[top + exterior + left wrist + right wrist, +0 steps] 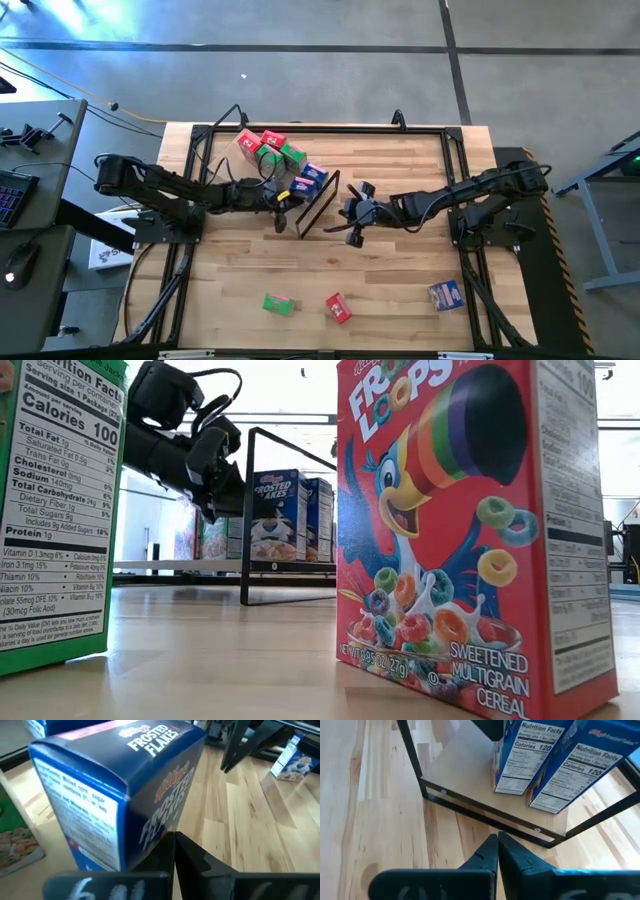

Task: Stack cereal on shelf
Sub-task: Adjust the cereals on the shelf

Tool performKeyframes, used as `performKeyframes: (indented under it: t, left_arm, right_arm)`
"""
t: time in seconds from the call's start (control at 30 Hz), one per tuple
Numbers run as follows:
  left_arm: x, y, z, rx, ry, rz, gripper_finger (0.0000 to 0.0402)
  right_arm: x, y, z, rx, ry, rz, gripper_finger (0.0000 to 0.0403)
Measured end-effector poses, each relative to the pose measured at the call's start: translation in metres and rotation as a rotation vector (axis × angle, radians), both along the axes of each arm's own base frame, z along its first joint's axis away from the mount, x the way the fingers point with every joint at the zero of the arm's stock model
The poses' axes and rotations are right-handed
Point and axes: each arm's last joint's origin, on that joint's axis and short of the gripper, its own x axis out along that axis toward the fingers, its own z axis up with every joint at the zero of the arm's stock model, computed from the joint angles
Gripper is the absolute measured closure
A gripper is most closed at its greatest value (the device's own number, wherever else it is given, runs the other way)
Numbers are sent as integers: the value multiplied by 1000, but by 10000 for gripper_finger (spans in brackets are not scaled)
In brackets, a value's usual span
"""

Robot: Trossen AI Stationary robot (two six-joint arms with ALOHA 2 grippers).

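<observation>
The shelf (465, 780) is a tan panel with a dark metal frame (318, 207) at mid-table. Red, green and blue cereal boxes (272, 150) crowd its far left part. Two blue boxes (555, 770) stand upright on the panel behind the frame. My left gripper (175, 842), shut, is right beside one blue box (125, 795). It also shows in the high view, the left gripper (281, 205) on the shelf's left side. My right gripper (497, 842), shut and holding nothing, hangs over the frame's bottom bar (485, 815); in the high view the right gripper (345, 212) is just right of the frame. My left gripper's shut fingertips (172, 837) stand close against the lower part of the blue box's broad printed face (160, 820), coming at it nearly level from the table's left. I cannot tell whether they touch it. The box stands on the shelf.
Three loose boxes stand near the table's front edge: a green box (278, 303), a red box (338, 307) and a blue box (446, 294). In the low view the green box (55, 510) and the red box (470, 530) fill the foreground. Bare tabletop lies between them and the shelf.
</observation>
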Motion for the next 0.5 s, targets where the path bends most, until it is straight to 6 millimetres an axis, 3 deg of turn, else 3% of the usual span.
performKeyframes:
  t: [0.3, 0.5]
  left_arm:
    - [-16, -1, 1, -5, 152, 19, 401]
    - [-16, 4, 3, 17, 132, 66, 401]
  right_arm:
    - [0, 0, 0, -4, 6, 27, 403]
    - [0, 0, 0, -4, 6, 27, 403]
